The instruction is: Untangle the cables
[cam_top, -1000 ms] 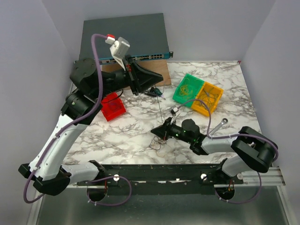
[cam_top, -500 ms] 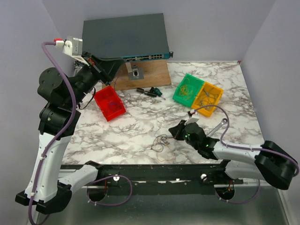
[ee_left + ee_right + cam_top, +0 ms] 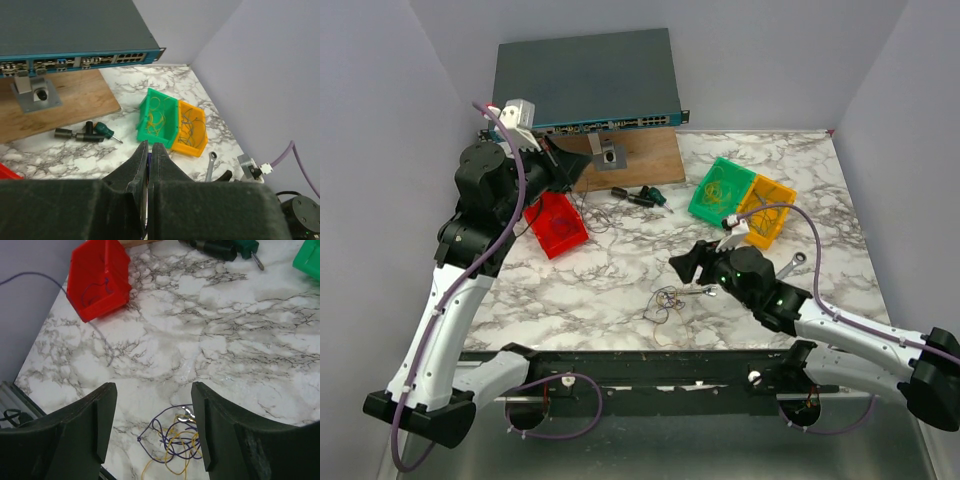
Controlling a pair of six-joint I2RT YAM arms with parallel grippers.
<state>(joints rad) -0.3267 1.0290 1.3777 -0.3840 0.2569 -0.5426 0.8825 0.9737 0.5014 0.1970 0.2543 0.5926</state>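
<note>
Top external view, from the left: the left arm hangs above the red bin (image 3: 556,222), and its wrist view shows the left fingers (image 3: 141,167) clenched. A hint of blue sits in the seam, where a strand is pinched. Near the middle, the cables (image 3: 667,300) lie as a small blue-and-yellow knot on the bench (image 3: 610,262), close to its front edge. The right fingers (image 3: 102,420) are released, spread wide over the knot and grasping nothing. The step in hand looks like carrying a freed blue cable to the red bin with the left hand. Next, the right fingers would need to drop onto one loop alone and close, so a pull parts strands rather than dragging the whole knot.
</note>
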